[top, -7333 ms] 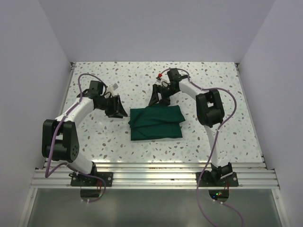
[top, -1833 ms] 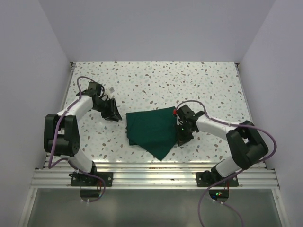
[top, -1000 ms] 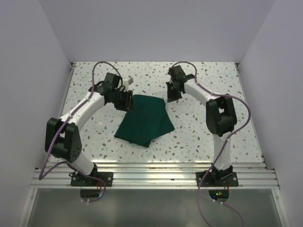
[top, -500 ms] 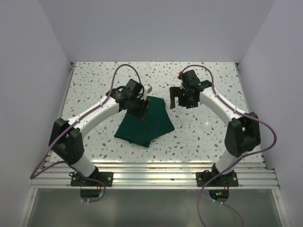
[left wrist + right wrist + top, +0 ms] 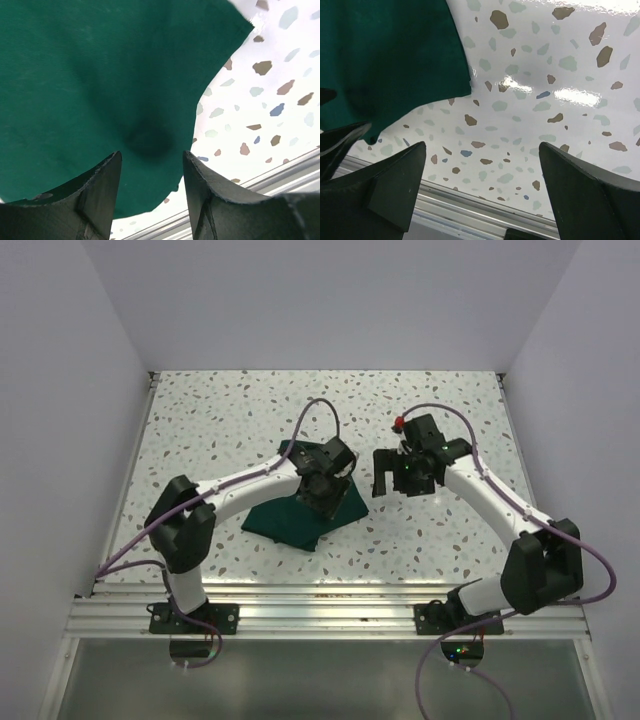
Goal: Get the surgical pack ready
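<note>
The surgical pack [image 5: 283, 523] is a dark green cloth bundle lying folded on the speckled table, a little left of centre. My left gripper [image 5: 327, 490] hovers over the pack's right part, and the arm hides the cloth's middle. In the left wrist view the green cloth [image 5: 90, 75] fills the upper left, and the left gripper [image 5: 151, 162] stands open just above it with nothing between its fingers. My right gripper [image 5: 385, 472] is right of the pack, apart from it. It is wide open [image 5: 482, 146] over bare table, with the cloth's edge [image 5: 395, 50] to its left.
An aluminium rail [image 5: 320, 595] runs along the table's near edge and also shows as the rail [image 5: 470, 200] below the right fingers. White walls enclose the table on the left, back and right.
The left arm has swung right, from the pack's upper left corner to over its right part. The right gripper has come forward from the back and opened wide.
</note>
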Controlling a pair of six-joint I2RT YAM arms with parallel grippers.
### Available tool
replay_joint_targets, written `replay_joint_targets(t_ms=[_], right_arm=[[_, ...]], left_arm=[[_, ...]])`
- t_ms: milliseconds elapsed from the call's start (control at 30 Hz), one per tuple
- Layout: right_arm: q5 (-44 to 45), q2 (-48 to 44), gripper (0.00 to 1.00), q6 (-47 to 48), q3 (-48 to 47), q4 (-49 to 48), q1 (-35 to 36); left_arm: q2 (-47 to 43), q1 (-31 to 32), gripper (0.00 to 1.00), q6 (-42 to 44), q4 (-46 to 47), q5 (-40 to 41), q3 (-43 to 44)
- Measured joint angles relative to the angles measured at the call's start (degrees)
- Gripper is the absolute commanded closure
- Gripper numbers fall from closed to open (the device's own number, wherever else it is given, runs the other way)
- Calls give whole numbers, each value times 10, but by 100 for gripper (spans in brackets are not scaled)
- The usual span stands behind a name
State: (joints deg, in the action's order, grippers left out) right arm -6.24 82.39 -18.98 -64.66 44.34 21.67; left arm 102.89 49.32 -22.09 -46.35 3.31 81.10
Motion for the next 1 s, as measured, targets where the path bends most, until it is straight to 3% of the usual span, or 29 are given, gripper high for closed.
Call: replay_joint_targets(t_ms=[333, 767, 900, 1000], right_arm=[[-15, -53, 1, 6, 33, 0, -8], [-25, -53, 1, 3, 53, -5, -8], [-27, -53, 1, 0, 59, -7, -8], [-30, -53, 1, -1, 61, -7, -8]], left_arm=[[55, 50, 42, -40, -7, 63, 3], [104, 100, 39, -76, -68, 218, 27], [109, 108, 41, -82, -78, 247, 27], [116, 109, 48, -83, -81, 258, 28]])
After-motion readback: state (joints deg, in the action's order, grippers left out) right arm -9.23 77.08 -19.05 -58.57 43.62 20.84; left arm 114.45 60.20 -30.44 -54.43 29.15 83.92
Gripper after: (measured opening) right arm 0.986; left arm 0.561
